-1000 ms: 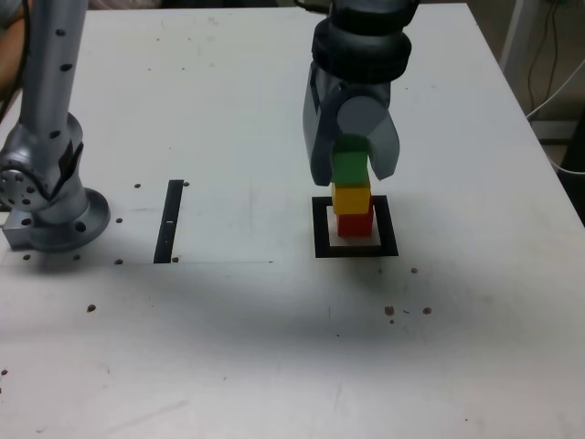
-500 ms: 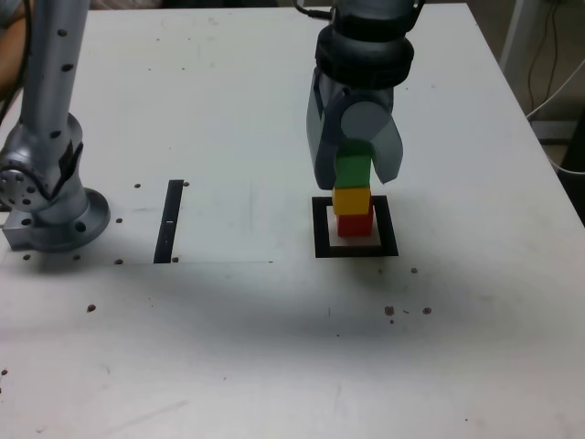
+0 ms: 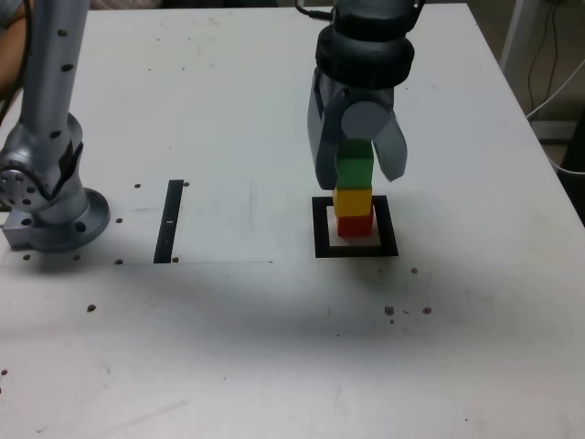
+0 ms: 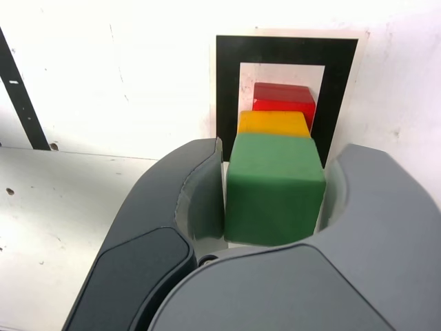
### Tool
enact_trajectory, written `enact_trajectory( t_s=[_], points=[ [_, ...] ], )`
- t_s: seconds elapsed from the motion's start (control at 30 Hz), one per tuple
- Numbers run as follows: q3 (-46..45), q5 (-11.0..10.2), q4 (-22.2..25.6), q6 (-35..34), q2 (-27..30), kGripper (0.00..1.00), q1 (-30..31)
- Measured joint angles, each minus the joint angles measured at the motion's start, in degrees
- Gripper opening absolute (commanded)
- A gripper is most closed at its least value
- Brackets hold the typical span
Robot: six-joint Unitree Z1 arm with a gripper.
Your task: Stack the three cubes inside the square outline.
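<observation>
The three cubes stand in one column inside the square outline (image 3: 322, 229): the red cube (image 3: 355, 224) at the bottom, the yellow cube (image 3: 352, 198) on it, the green cube (image 3: 355, 167) on top. My gripper (image 3: 358, 176) hangs over the stack with a finger on each side of the green cube. In the wrist view the green cube (image 4: 274, 189) sits between the jaws with a thin gap at each side, above the yellow cube (image 4: 272, 124), the red cube (image 4: 284, 96) and the outline (image 4: 227, 83). The gripper (image 4: 275, 155) is open a little.
The arm's grey base (image 3: 55, 215) stands at the exterior view's left. A narrow black strip (image 3: 170, 221) lies between it and the outline. A person's arm (image 3: 7, 46) shows at the top left corner. Cables (image 3: 548, 91) hang beyond the table's right edge.
The gripper held the green cube on the yellow cube, then its fingers spread apart slightly and let go. The stack has not shifted.
</observation>
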State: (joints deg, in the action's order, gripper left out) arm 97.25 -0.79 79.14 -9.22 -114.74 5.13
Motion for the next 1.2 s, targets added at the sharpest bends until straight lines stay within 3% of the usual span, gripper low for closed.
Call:
enact_trajectory(
  t_s=[0.53, 1.2],
  points=[
    [1.33, -3.01, 0.92, -0.71, 2.08, 0.99, 0.61],
    [0.11, -1.76, 9.09, -0.73, 10.29, 0.99, 3.26]
  ],
)
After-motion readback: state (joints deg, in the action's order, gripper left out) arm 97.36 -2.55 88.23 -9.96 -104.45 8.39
